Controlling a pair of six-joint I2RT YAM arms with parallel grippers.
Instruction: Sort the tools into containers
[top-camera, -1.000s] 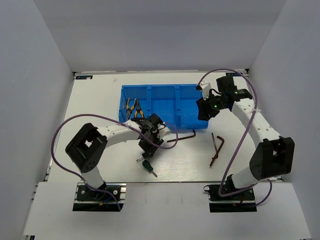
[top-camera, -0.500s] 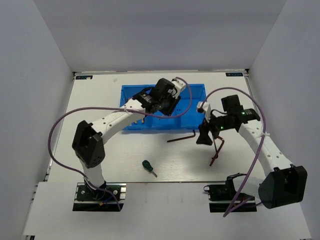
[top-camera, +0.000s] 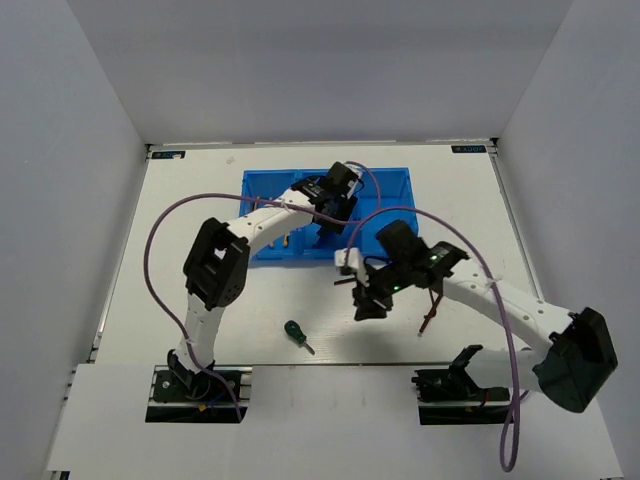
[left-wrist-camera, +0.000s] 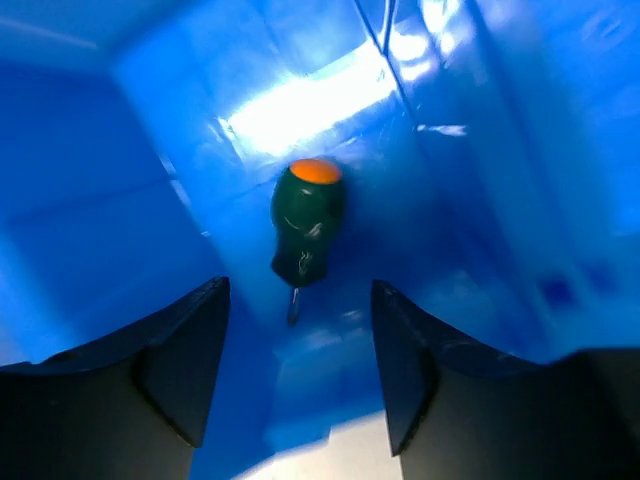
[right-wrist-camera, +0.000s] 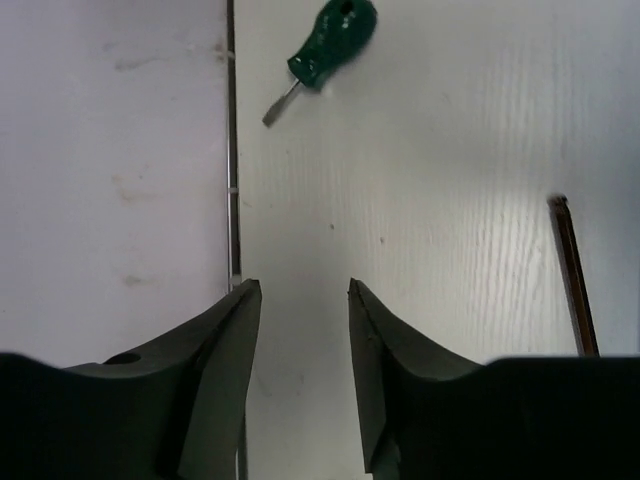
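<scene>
- Left gripper (left-wrist-camera: 298, 300) is spread wide and holds nothing. It hangs inside the blue bin (left-wrist-camera: 130, 150), in what looks like the middle compartment from the top view.
- Just past its fingers, a green screwdriver (left-wrist-camera: 305, 225) lies on the bin floor, so I'd call that one sorted.
- Right gripper (right-wrist-camera: 303, 300) is parted too, empty, over the table (right-wrist-camera: 450, 150).
- Left to do: the second screwdriver (right-wrist-camera: 335, 40) and several hex keys (right-wrist-camera: 572, 270) lie out on the table.
- Can't tell what's in the other compartments, since the left arm covers much of them.
</scene>
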